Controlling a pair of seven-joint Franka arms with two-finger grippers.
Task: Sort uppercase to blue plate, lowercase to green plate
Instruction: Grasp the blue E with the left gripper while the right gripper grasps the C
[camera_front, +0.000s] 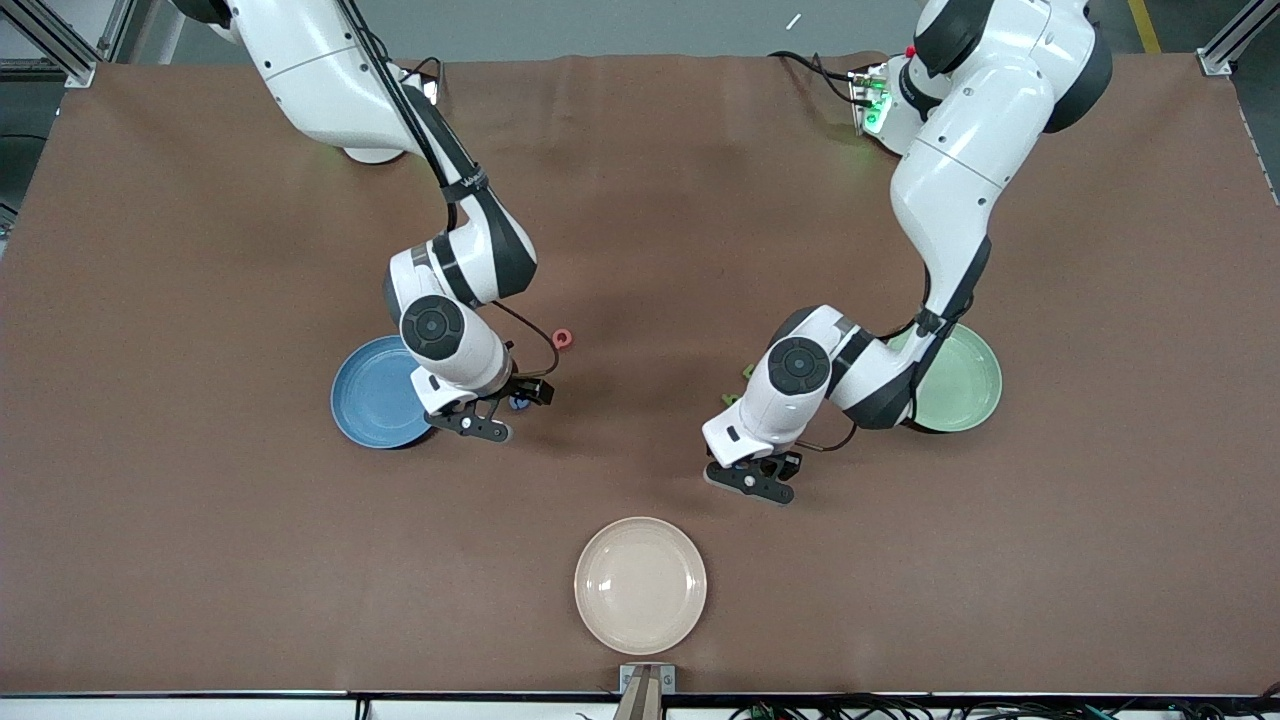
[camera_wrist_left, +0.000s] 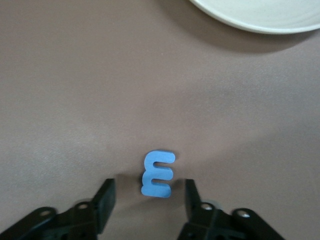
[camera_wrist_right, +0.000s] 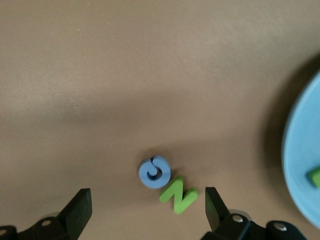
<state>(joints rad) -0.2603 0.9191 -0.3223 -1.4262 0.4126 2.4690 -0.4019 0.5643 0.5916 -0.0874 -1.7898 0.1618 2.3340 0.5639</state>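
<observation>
Front view gives me the whole table (camera_front: 150, 300). I see the blue plate (camera_front: 375, 395) toward the right arm's end, the green plate (camera_front: 960, 385) toward the left arm's end, and a cream plate (camera_front: 640, 585) between them, nearer to the front camera. A pinkish-red Q (camera_front: 563, 339) lies flat on the table near the blue plate, farther from the camera than the right gripper (camera_front: 490, 425).

That right gripper hangs low just beside the blue plate. Its own body hides what is under it, only a bit of blue shows at (camera_front: 519, 403). My right wrist view shows it clearly: a blue round letter (camera_wrist_right: 154, 172) and a green N (camera_wrist_right: 178, 195) lie touching each other between the 2 fingers (camera_wrist_right: 80, 212), which stand wide apart and touch nothing. At the edge of this view a small green piece (camera_wrist_right: 315, 176) lies on the blue plate; I cannot read which letter it is.

The left gripper (camera_front: 752, 478) is low over the table between the green plate and the cream plate. In the left wrist view a blue m (camera_wrist_left: 158, 173) lies flat between its fingers (camera_wrist_left: 102, 202), half open, with a gap on each side, so nothing is gripped.
</observation>
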